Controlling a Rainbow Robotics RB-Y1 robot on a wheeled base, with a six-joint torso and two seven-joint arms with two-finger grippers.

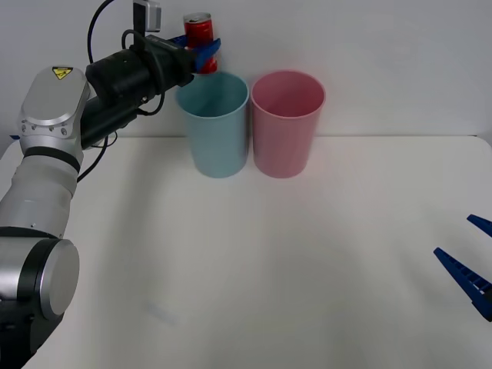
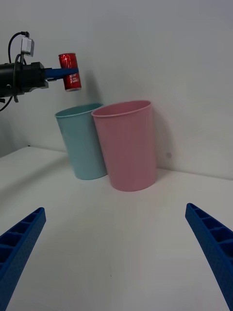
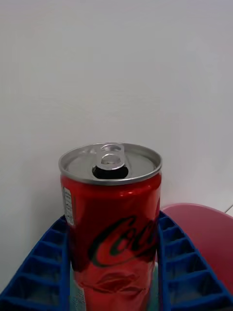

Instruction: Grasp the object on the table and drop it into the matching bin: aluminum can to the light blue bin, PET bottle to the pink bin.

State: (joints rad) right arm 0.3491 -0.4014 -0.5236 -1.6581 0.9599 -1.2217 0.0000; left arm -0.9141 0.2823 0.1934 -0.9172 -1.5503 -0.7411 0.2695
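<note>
The left gripper (image 1: 204,52) has its blue ribbed jaws clamped on the small red aluminium drink can (image 1: 199,34), upright, silver top up, hanging right above the tall light blue plastic bin (image 1: 213,123), with the pink bin (image 1: 287,121) touching it beside. "Coca-Cola" script shows, partly hidden. The right gripper (image 2: 116,257) waits well above the white table (image 1: 254,269), jaws wide and empty

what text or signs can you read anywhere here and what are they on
"Coca" in black script, the rest hidden: on the red aluminum can clamped in the left hand.
Small print panel on the can's side: too small to read.
Yellow warning triangle sticker, no words: on the left arm's silver joint.
Light blue bin, pink bin: no text.
</note>
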